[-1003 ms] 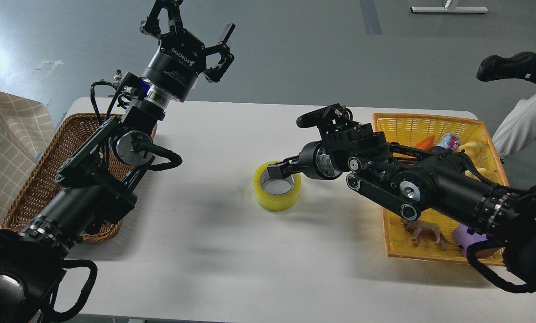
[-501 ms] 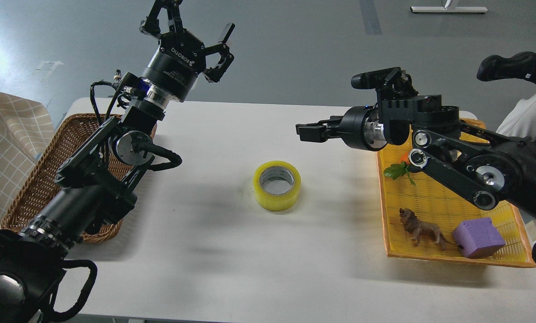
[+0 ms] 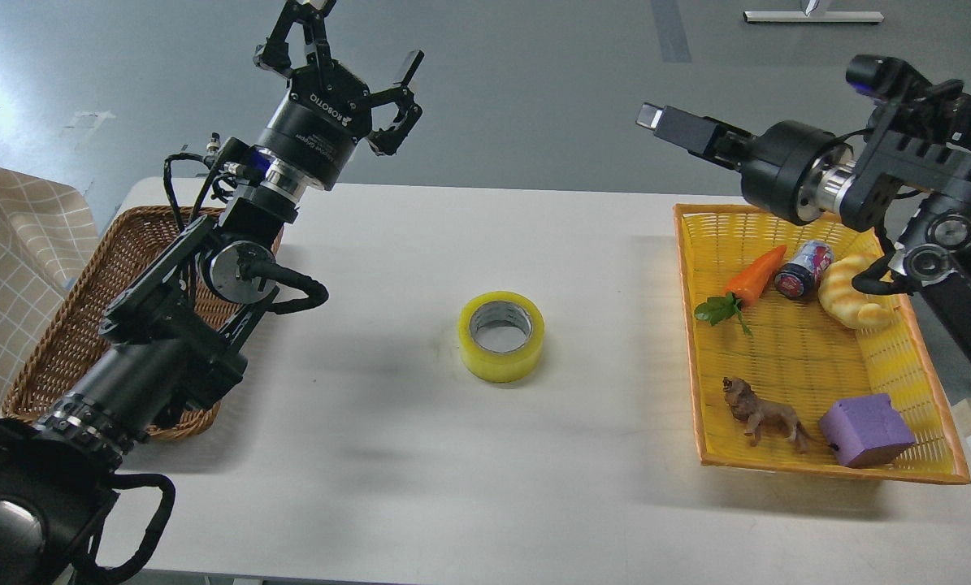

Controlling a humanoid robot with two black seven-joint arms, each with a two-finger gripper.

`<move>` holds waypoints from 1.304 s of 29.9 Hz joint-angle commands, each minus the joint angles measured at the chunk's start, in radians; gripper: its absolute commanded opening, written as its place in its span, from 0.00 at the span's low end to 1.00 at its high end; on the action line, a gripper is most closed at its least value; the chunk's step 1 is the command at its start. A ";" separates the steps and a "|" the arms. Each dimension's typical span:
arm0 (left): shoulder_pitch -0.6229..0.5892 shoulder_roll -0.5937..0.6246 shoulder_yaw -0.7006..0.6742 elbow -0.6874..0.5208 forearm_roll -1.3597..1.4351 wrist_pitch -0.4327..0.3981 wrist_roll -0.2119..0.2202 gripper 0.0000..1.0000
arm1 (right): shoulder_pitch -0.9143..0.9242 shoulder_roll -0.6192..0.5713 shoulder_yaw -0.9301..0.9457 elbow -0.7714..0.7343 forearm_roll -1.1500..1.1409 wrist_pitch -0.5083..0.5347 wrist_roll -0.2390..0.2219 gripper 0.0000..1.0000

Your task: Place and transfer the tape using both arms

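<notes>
The tape (image 3: 501, 337), a wide yellow roll with a grey-white core, lies flat on the middle of the white table (image 3: 420, 479), with nothing touching it. My left gripper (image 3: 347, 50) is raised high above the table's far left edge, fingers spread open and empty, far from the tape. My right gripper (image 3: 657, 120) is raised above the far right of the table, pointing left, up and to the right of the tape. It holds nothing, and its fingers show as one dark bar, so I cannot tell their gap.
A brown wicker basket (image 3: 62, 341) stands at the left under my left arm. A yellow basket (image 3: 694, 357) at the right holds a carrot (image 3: 753, 276), a can (image 3: 802, 272), a croissant toy (image 3: 851, 299), a lion figure (image 3: 765, 418) and a purple block (image 3: 865, 429).
My right gripper rose up and to the right, away from the tape. The tape stayed where it was. The left arm barely moved.
</notes>
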 commanded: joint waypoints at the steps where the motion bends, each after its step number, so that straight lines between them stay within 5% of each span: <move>1: 0.000 0.002 0.001 0.001 0.001 0.000 0.001 0.98 | -0.037 0.019 0.125 -0.001 0.127 0.000 -0.001 0.96; 22: 0.003 0.000 0.000 0.003 0.000 0.000 -0.001 0.98 | -0.062 0.241 0.375 -0.259 0.853 0.000 0.016 0.96; 27: 0.003 0.002 0.001 0.003 0.001 0.000 -0.001 0.98 | -0.062 0.343 0.440 -0.260 0.922 0.000 0.062 0.96; 39: 0.007 0.008 0.003 0.003 0.001 0.000 -0.001 0.98 | -0.063 0.397 0.457 -0.268 1.015 0.000 0.050 0.97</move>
